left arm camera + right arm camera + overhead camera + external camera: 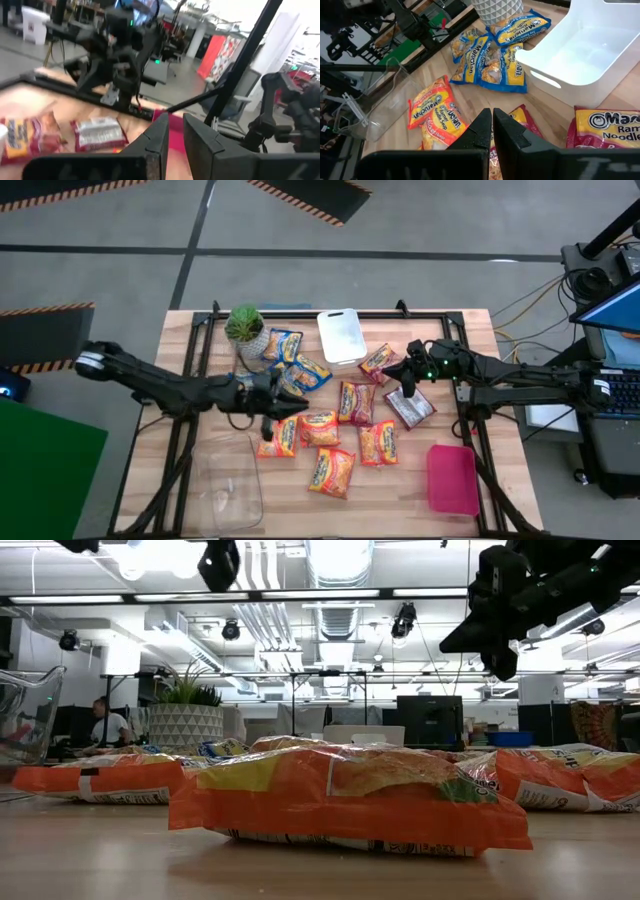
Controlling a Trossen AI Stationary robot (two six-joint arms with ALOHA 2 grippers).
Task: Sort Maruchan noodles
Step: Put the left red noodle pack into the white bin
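Note:
Several Maruchan packets lie flat on the wooden table. The blue-and-yellow packets (297, 360) (492, 62) are heaped by the potted plant. The orange packets (325, 450) (345, 795) lie in the middle. The red packets (356, 402) and one more (410, 408) (97, 134) lie toward the right. My left gripper (268, 412) (175, 131) hovers above the orange packets, empty, with a narrow gap between its fingers. My right gripper (408, 385) (492, 120) hangs shut and empty above the red packets, high over the table in the low view (495, 635).
A white bin (342, 337) (590, 45) stands at the far edge. A clear bin (225, 485) (375, 107) sits near left and a pink bin (453, 478) near right. The potted plant (245, 330) stands far left. A person sits in the room behind (105, 725).

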